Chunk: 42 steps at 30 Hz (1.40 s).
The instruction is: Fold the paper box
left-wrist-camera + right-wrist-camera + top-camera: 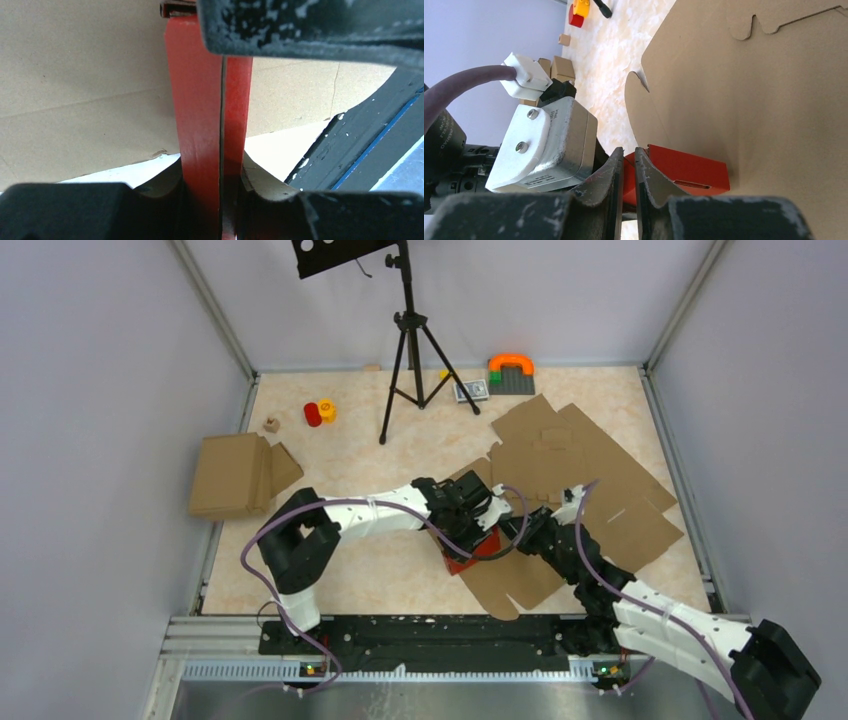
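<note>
1. A beige marbled table (pixel 370 575) stands between grey walls.
2. The paper box (pixel 470 558) lies near the middle, on the edge of a brown cardboard sheet (pixel 590 470).
3. The left gripper (pixel 478 523) is clamped on the red card.
4. The fingers of the right gripper (pixel 627 165) are almost together at the box; I cannot tell if they pinch it.

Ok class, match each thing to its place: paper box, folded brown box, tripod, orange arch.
Things:
1 paper box
2 folded brown box
3 tripod
4 orange arch

Places:
A at the left edge of the table
B at the far edge, right of the tripod
C clamped in the left gripper
D standing in the far middle of the table

Pairs: 1-C, 2-A, 3-D, 4-B
</note>
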### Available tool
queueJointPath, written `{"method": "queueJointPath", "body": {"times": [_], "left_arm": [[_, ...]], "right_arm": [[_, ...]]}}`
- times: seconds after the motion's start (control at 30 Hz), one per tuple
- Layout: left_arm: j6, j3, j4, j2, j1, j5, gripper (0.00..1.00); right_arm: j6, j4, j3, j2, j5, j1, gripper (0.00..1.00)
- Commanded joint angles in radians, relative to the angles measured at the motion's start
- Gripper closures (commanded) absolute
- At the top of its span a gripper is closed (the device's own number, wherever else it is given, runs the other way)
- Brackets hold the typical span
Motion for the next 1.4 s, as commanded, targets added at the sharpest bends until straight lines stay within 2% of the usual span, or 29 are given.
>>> {"method": "queueJointPath", "body": {"times": [0.0, 0.13, 0.43, 0.67, 0.93, 1.07, 1.13, 1.2, 1.37], "left_arm": [[0.007, 0.045, 0.027, -0.016, -0.017, -0.092, 0.8], [0.004, 0.047, 0.028, 0.001, -0.031, -0.139, 0.85], [-0.003, 0.044, 0.031, 0.024, -0.037, -0.164, 0.85], [0.002, 0.042, 0.037, 0.036, -0.037, -0.127, 0.84], [0.039, 0.017, 0.055, 0.025, -0.037, -0.045, 0.8], [0.04, 0.015, 0.061, 0.021, -0.037, -0.038, 0.79], [0.04, 0.02, 0.053, 0.028, -0.038, -0.045, 0.81], [0.04, 0.027, 0.045, 0.036, -0.04, -0.056, 0.85], [0.045, 0.03, 0.033, 0.045, -0.043, -0.065, 0.87]], "right_arm": [[-0.057, -0.108, -0.048, 0.005, -0.026, -0.009, 0.89], [-0.056, -0.153, -0.051, 0.0, -0.02, -0.008, 0.89], [-0.057, -0.156, -0.099, -0.009, -0.002, -0.009, 0.89], [-0.059, -0.12, -0.117, 0.041, -0.013, -0.009, 0.89], [-0.134, -0.118, -0.092, 0.037, -0.028, -0.01, 0.88], [-0.167, -0.107, -0.074, 0.001, -0.064, -0.012, 0.89], [-0.167, -0.099, -0.076, -0.037, -0.068, -0.014, 0.85], [-0.153, -0.095, -0.087, -0.085, -0.054, -0.015, 0.79], [-0.155, -0.16, -0.086, -0.218, 0.004, -0.016, 0.79]]}}
